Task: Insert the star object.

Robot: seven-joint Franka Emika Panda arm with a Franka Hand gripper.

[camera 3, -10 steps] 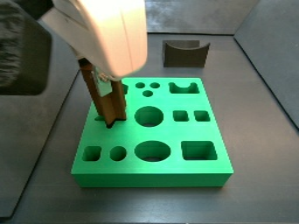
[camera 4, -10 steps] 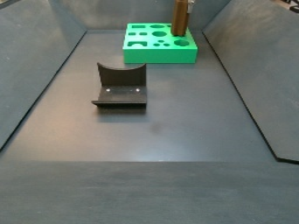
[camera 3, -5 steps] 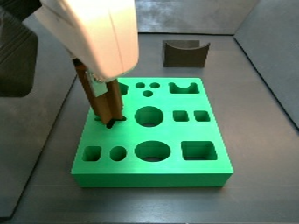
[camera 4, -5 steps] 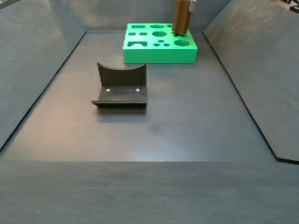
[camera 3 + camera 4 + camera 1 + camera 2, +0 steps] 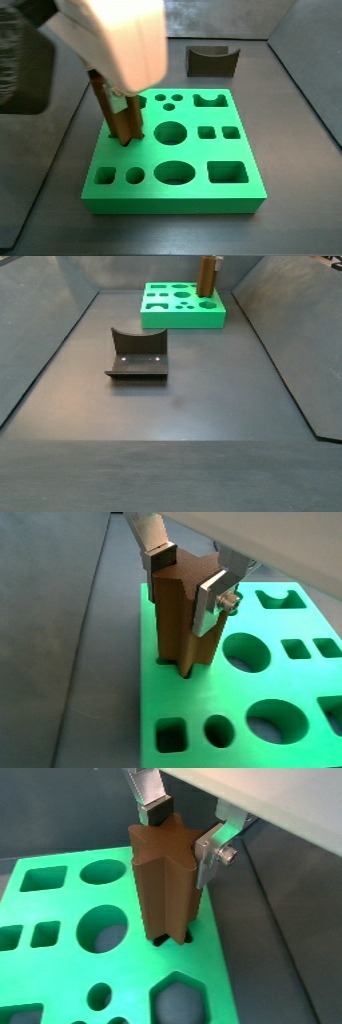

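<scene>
In both wrist views the claw point(image 5: 187, 574) is pinching the star peg point(image 5: 183, 617) near its top — one silver finger point(image 5: 213, 600) lies flat against one side of the peg, and the other finger point(image 5: 150, 798) presses on the opposite side. The peg stands upright between them, dark brown with orange-tinted ridges, and reaches well below the fingertips. Its lower end is at the mouth of a star-shaped hole point(image 5: 171, 938) of the green board point(image 5: 54, 983), not lined up with it and not yet in.

In a side view the claw point(image 5: 120, 93) shows under the arm's white housing, directly above the green board point(image 5: 174, 195), which lies in the middle of the worktop point(image 5: 294, 215). The peg point(image 5: 126, 122) hangs down from it and meets the board's top face at the board's edge, beside a large round hole point(image 5: 171, 132). Other holes — round, square and notched — cover the rest of the board.

Farther back, a dark grey block point(image 5: 211, 60) with a curved notch stands near the worktop's far edge, well apart from the board.

In the side view from the opposite end, the block point(image 5: 138, 354) is nearer and the board point(image 5: 183, 306) sits toward the far edge, with the peg point(image 5: 209, 278) upright at one corner of it. The claw itself is out of that picture but for a bit of a silver finger beside the peg at the top edge.
</scene>
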